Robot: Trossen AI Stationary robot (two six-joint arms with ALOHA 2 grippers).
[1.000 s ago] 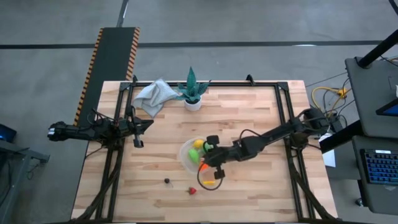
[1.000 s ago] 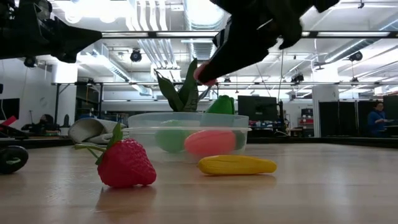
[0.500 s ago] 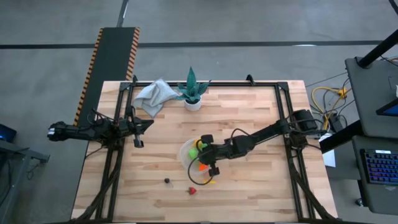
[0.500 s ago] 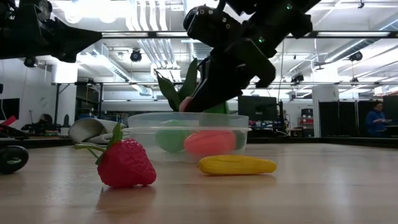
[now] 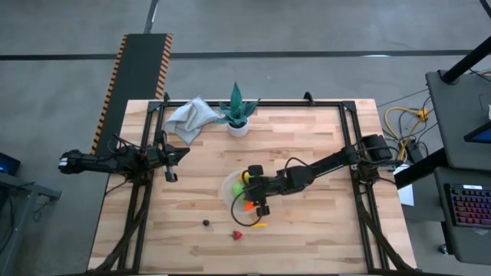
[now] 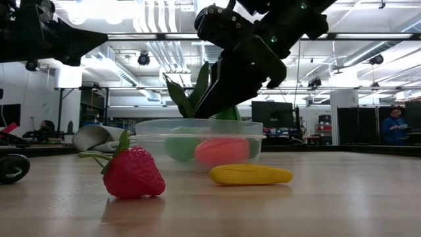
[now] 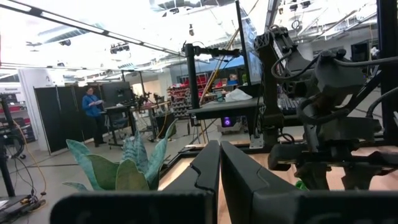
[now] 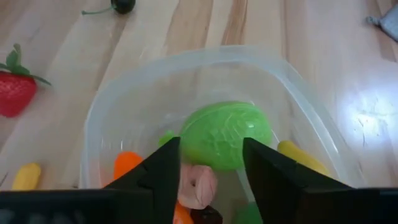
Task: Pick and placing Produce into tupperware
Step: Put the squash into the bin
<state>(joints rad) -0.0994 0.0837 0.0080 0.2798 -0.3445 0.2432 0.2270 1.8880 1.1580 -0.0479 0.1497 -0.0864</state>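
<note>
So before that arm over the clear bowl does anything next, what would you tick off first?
1. Right gripper above the tupperware: ok.
2. Fingers parted, pink piece dropping between them: ok.
3. Pink piece fully clear of the fingers: cannot tell.
4. Green ball inside the tupperware: ok.
5. All produce packed: not ok; the strawberry, yellow corn and dark cherry lie on the table.
6. Left gripper parked at the table's edge, shut: ok.
</note>
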